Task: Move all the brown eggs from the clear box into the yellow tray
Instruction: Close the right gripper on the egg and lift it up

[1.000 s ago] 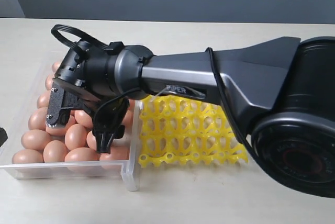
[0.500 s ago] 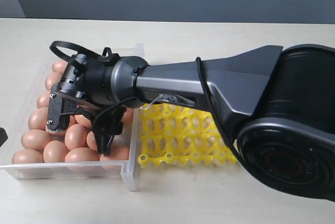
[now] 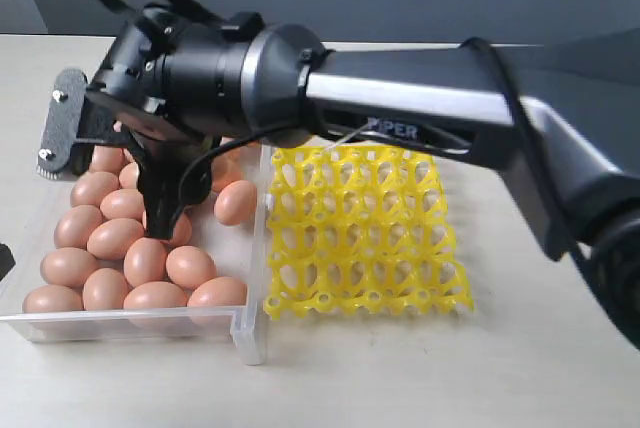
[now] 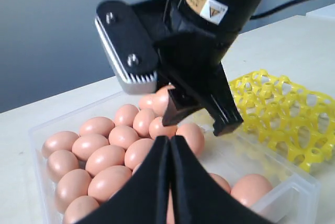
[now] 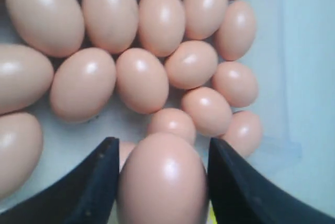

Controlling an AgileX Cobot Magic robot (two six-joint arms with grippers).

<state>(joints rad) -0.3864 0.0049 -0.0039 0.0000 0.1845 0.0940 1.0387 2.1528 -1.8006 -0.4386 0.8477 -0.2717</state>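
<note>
We see the right arm reaching in from the right of the exterior view, across the far side of the yellow tray. Its wrist is turned downward, so the right gripper hangs over the clear box. The box sits on the pale table just beside the tray's left edge. The brown eggs lie packed together on its floor, mostly toward the left and front walls. The right gripper stands above that heap, not down among it. Its two black fingers are spread about an egg's width apart and pinch one brown egg by its sides. In the right wrist view this egg looks larger than the rest and covers part of the eggs below it, so we take it to be clear of the pile. From the exterior view we cannot make out the pinched egg itself, since the gripper body and black fingers stand in front of it. The left gripper is held high at the near left of the box, its dark fingers pressed together with nothing between them, pointing toward the eggs and the right gripper above them.
</note>
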